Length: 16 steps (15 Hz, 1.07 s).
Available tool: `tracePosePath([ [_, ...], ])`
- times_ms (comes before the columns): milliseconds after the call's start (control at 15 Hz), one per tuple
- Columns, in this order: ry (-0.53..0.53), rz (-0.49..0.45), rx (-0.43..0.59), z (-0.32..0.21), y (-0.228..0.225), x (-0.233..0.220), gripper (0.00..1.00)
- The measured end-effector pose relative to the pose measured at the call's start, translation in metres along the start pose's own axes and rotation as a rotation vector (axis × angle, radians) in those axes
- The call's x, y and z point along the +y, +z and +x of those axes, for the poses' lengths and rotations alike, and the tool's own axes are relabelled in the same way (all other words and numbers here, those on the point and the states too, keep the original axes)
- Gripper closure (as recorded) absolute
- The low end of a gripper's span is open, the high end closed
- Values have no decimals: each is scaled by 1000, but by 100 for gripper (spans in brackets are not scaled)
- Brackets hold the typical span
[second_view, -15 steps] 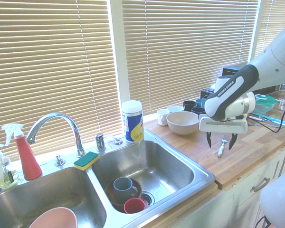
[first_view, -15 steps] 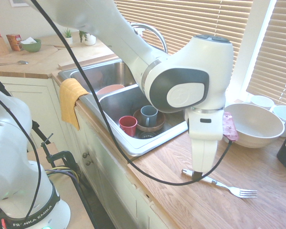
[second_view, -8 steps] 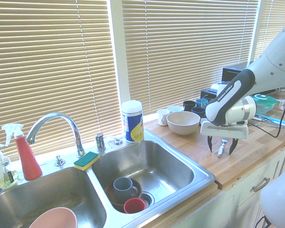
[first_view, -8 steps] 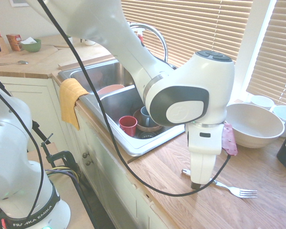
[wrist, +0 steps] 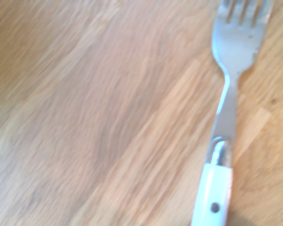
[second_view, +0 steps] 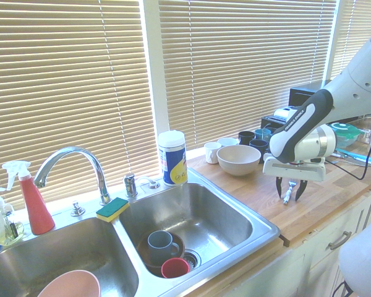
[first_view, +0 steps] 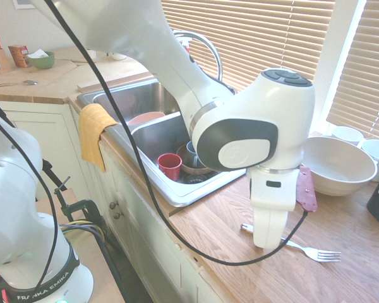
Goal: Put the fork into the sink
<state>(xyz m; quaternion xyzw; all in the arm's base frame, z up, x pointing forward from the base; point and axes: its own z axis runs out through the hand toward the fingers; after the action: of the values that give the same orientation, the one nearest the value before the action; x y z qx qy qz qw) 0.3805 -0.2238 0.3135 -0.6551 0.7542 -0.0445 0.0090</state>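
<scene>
One thin fork [first_view: 303,247] lies flat on the wooden counter [first_view: 341,221], straddled by the gripper [second_view: 289,192] whose fingers stand apart holding nothing; closing too high could skid off its slim handle.

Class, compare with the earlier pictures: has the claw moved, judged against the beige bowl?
Yes. In the second exterior view the claw has dropped lower, away from the beige bowl, down around the fork.
</scene>
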Motion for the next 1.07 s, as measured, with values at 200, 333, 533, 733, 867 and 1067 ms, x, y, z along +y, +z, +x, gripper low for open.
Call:
tracePosePath([
  [200, 0, 2, -7, 4, 0, 2, 100],
  [333, 1, 3, -9, 4, 0, 2, 100],
  [533, 1, 3, -9, 5, 0, 2, 100],
  [733, 5, 6, -11, 7, -1, 3, 100],
  [867, -9, 19, -10, 12, -7, 2, 100],
  [1067, -87, 85, -8, 14, -65, -7, 100],
])
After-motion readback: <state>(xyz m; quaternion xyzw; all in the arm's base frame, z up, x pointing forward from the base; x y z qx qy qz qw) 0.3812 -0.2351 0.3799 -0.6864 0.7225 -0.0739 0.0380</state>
